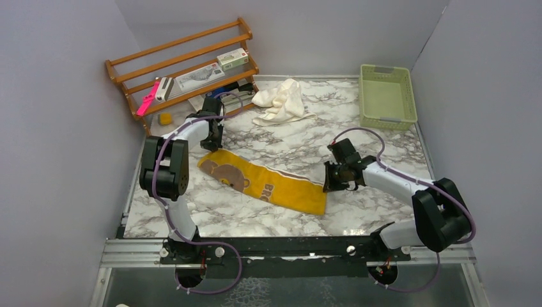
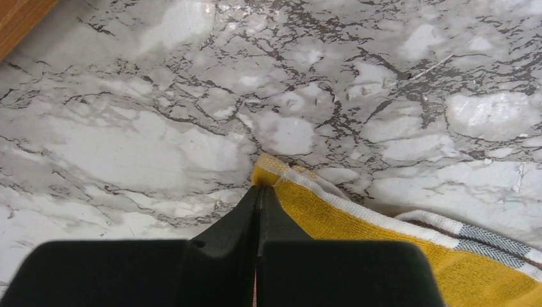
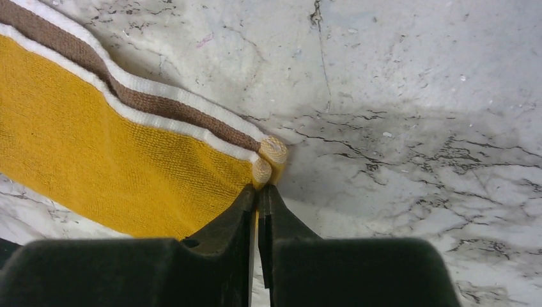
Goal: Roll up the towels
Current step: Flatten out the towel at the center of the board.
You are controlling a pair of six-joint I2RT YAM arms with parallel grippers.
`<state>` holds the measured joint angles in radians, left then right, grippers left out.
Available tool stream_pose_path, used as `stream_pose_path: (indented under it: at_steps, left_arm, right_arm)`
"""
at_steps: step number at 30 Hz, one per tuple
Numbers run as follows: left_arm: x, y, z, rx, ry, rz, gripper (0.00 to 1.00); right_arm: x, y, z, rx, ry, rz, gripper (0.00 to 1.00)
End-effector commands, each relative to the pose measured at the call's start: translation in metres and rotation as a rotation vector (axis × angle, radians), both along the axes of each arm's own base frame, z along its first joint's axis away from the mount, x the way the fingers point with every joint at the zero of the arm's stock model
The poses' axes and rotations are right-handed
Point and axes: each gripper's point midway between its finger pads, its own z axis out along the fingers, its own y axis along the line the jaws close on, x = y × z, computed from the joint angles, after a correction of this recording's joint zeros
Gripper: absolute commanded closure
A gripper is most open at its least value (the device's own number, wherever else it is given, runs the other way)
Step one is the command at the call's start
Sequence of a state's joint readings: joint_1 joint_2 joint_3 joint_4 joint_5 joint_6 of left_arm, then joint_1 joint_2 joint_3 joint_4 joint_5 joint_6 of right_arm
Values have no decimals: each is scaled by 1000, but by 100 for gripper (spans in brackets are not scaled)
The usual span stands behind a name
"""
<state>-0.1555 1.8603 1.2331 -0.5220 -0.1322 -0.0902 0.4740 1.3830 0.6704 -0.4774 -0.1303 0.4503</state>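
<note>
Stretching mustard towel [image 1: 281, 190] flat in front of wooden rack [image 1: 192, 64]; L gripper [image 2: 259, 189] & R gripper [image 3: 259, 189] each pinch an end corner. Next, prob: roll from one end. Then cream towel [image 1: 279, 101], beside rack.

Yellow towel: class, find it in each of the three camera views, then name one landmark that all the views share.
Top external: the yellow towel lies stretched out diagonally in the middle of the table.
Left wrist: it fills the lower right, its corner pinched in the left gripper.
Right wrist: it fills the left side, its striped corner pinched in the right gripper.
Shared landmark: the marble tabletop.
</note>
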Motion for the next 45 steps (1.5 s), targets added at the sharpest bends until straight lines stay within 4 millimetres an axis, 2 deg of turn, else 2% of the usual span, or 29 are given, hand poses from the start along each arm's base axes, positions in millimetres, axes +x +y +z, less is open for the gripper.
stream_pose_path:
  at_steps: [1,4,7,14,15,17,18,20,23,25,28,30,33,36,45]
  left_arm:
    - [4,1,34,-33,-52,-8,100]
    - [8,1,61,-42,-107,-5,100]
    - [16,2,103,-56,-216,17,100]
    - [50,8,241,-112,-577,88,100]
    - [52,6,253,-121,-601,82,100]
    - [50,3,259,-138,-607,65,100]
    - [47,0,253,-152,-587,54,100]
    - [37,-9,225,-195,-510,44,97]
    - [11,-19,159,-248,-349,53,72]
    - [-7,-31,120,-312,-262,53,61]
    - [-28,-60,84,-428,-194,46,37]
    - [-38,-80,70,-468,-173,33,27]
    - [-42,-106,56,-467,-151,4,26]
    - [-41,-119,44,-437,-127,-16,27]
    - [-43,-112,22,-370,-89,30,34]
  right_arm:
    - [11,-9,16,-61,-53,-36,98]
    - [24,-13,41,-84,-113,-49,99]
    - [50,-14,83,-106,-217,-86,99]
    - [147,-10,204,-190,-530,-141,99]
    - [159,-7,228,-183,-581,-152,99]
    - [168,-8,244,-186,-625,-162,99]
    - [170,-10,245,-189,-638,-166,99]
    - [168,-21,225,-213,-611,-177,99]
    - [159,-41,187,-218,-511,-202,99]
    - [154,-49,170,-177,-471,-216,99]
    - [153,-54,163,-139,-458,-231,99]
    - [154,-53,160,-136,-446,-228,99]
    - [156,-49,154,-123,-430,-216,99]
    - [156,-47,153,-113,-425,-211,99]
    - [149,-50,148,-121,-422,-204,99]
